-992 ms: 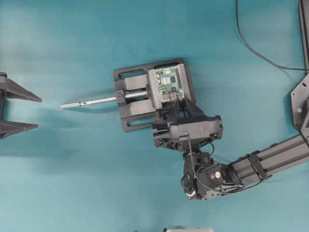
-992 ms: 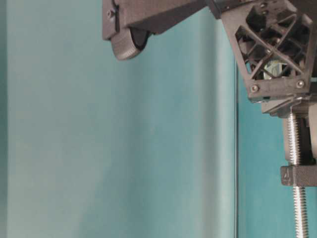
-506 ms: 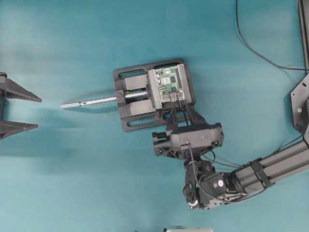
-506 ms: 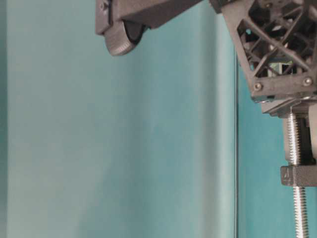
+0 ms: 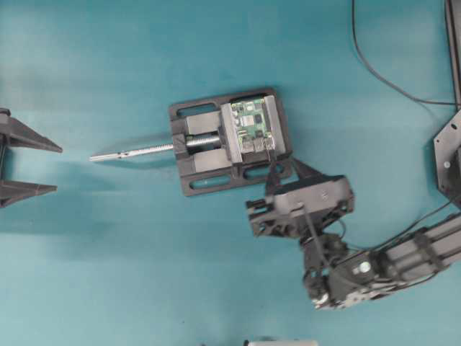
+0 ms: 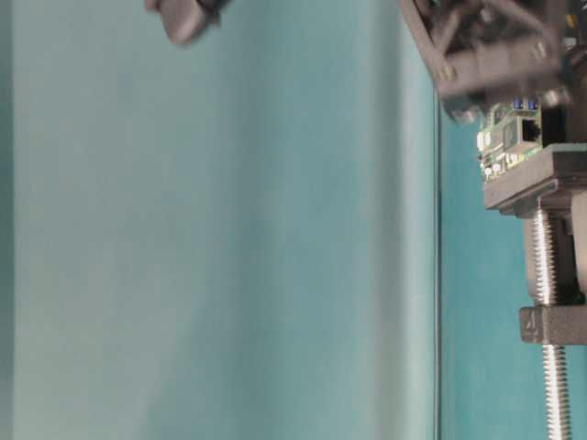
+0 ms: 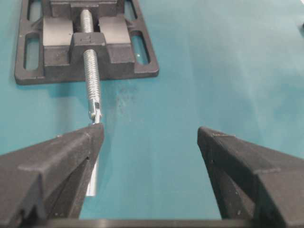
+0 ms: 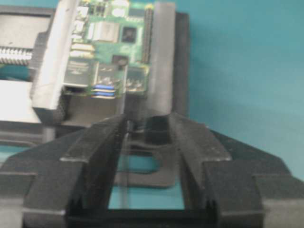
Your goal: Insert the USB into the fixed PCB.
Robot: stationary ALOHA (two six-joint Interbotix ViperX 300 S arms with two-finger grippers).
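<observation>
The green PCB (image 5: 252, 124) is clamped in the black vise (image 5: 198, 164). It also shows in the right wrist view (image 8: 114, 33) and the table-level view (image 6: 512, 137). My right gripper (image 5: 284, 164) is just off the vise's near edge, a short way back from the board's ports. Its jaws (image 8: 147, 126) stand a narrow gap apart. A thin black cable (image 8: 123, 156) runs from the board's near edge back through that gap. The USB plug is too blurred to make out. My left gripper (image 5: 57, 169) is wide open and empty at the far left (image 7: 149, 135).
The vise's metal screw rod (image 5: 130, 152) points left toward my left gripper (image 7: 90, 71). A thicker black cable (image 5: 374, 72) lies at the top right. An arm mount (image 5: 450, 158) stands at the right edge.
My right gripper has drawn back from the board, down and to the right, uncovering the PCB in the table-level view. The left gripper has not moved.
</observation>
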